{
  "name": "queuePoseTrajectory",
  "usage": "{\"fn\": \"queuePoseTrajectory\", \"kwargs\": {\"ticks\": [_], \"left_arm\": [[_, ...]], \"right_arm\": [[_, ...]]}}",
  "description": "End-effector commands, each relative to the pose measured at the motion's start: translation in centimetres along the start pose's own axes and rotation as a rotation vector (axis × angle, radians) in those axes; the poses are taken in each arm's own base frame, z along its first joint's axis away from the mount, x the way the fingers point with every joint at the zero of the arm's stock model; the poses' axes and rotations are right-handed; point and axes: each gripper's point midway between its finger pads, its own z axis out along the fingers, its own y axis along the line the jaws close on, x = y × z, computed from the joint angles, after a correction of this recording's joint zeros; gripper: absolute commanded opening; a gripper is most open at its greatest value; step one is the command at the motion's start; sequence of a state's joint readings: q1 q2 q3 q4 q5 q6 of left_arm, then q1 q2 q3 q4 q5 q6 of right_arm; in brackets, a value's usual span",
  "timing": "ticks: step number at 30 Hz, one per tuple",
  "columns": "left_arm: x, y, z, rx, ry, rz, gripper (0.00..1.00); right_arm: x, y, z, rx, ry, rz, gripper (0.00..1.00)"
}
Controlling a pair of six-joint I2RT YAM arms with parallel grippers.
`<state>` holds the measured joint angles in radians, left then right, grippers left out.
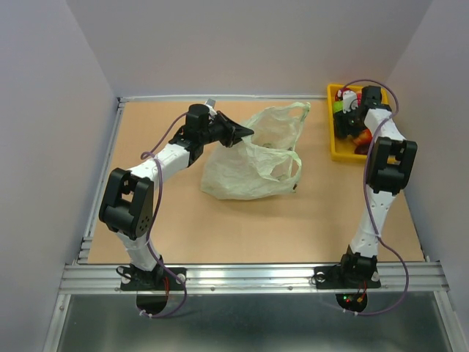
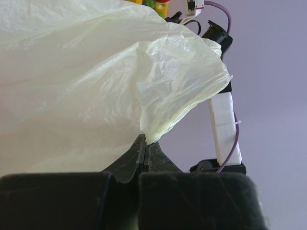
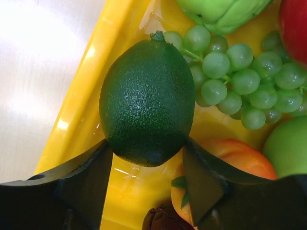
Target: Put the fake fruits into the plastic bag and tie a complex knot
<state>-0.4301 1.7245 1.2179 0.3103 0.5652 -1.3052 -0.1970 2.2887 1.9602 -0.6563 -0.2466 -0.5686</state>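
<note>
The pale-green plastic bag (image 1: 253, 158) lies crumpled at mid-table. My left gripper (image 1: 245, 133) is shut on its left rim and holds that edge up; the left wrist view shows the closed jaws (image 2: 145, 142) pinching a fold of the bag (image 2: 86, 86). My right gripper (image 1: 344, 111) is down in the yellow tray (image 1: 335, 147) at the back right. In the right wrist view it (image 3: 147, 143) is closing on a dark green lime (image 3: 146, 100), one finger on each side. Green grapes (image 3: 240, 81), an orange fruit (image 3: 240, 155), a red fruit (image 3: 295, 28) and a green apple (image 3: 288, 148) lie in the tray (image 3: 91, 86).
A lumpy light-green fruit (image 3: 220, 12) and a dark brown item (image 3: 165, 220) also sit in the tray. Grey walls enclose the table on three sides. The right arm (image 2: 223, 124) shows behind the bag in the left wrist view.
</note>
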Motion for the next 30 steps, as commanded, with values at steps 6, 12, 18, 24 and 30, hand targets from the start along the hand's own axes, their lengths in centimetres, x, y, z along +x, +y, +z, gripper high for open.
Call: {"fn": "queuePoseTrajectory", "kwargs": {"ticks": [6, 12, 18, 24, 30], "left_arm": [[-0.5, -3.0, -1.1, 0.08, -0.021, 0.061, 0.0], [-0.5, -2.8, -1.1, 0.077, -0.02, 0.061, 0.0], [-0.6, -3.2, -1.3, 0.084, -0.022, 0.064, 0.0], [-0.5, -3.0, -1.1, 0.08, -0.013, 0.054, 0.0], [-0.6, -3.0, -1.1, 0.083, -0.012, 0.057, 0.0]], "right_arm": [[-4.7, -0.8, -6.6, 0.058, -0.14, 0.001, 0.49], [-5.7, -0.3, -11.2, 0.07, -0.204, 0.028, 0.47], [-5.0, 3.5, -16.5, -0.002, -0.241, 0.037, 0.47], [-5.0, 13.0, -23.1, -0.335, -0.329, 0.056, 0.47], [-4.6, 22.8, -23.4, -0.555, -0.278, -0.022, 0.47]]}}
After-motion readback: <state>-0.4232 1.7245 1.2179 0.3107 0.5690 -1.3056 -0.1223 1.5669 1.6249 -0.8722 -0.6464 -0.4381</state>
